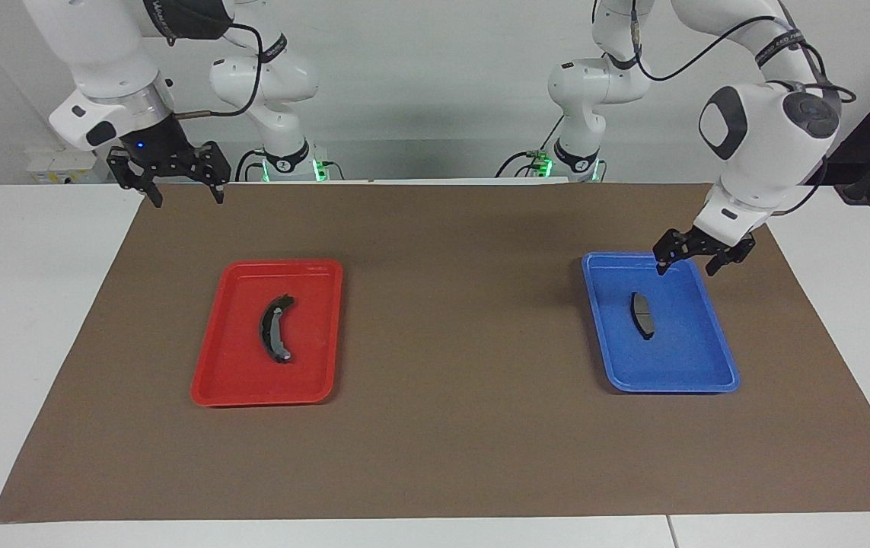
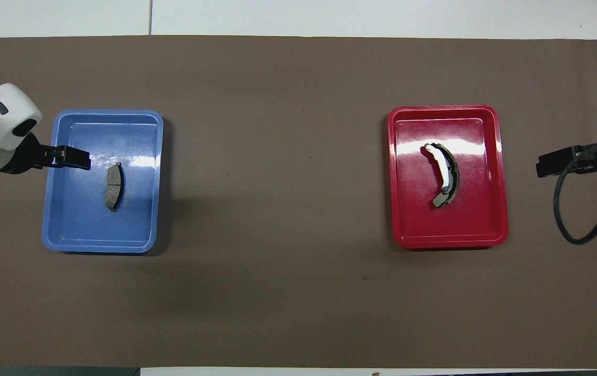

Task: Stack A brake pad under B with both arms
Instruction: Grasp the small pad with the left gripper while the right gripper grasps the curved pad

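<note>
The A brake pad (image 1: 642, 314) (image 2: 113, 186), short and dark grey, lies in the blue tray (image 1: 678, 361) (image 2: 79, 227). B (image 1: 275, 329) (image 2: 444, 175), the long black crescent with a lighter strip, lies in the red tray (image 1: 237, 377) (image 2: 478, 222). My left gripper (image 1: 686, 269) (image 2: 80, 158) hangs open and empty over the blue tray's edge at the left arm's end, apart from the short pad. Over the mat's edge at the right arm's end, my right gripper (image 1: 189, 199) (image 2: 542, 168) stands open, holding nothing, well clear of the red tray.
A brown mat (image 1: 450, 320) covers the white table (image 1: 16, 304). The two trays sit far apart on it, bare mat between them. A black cable (image 2: 564, 219) loops down from the right arm beside the red tray.
</note>
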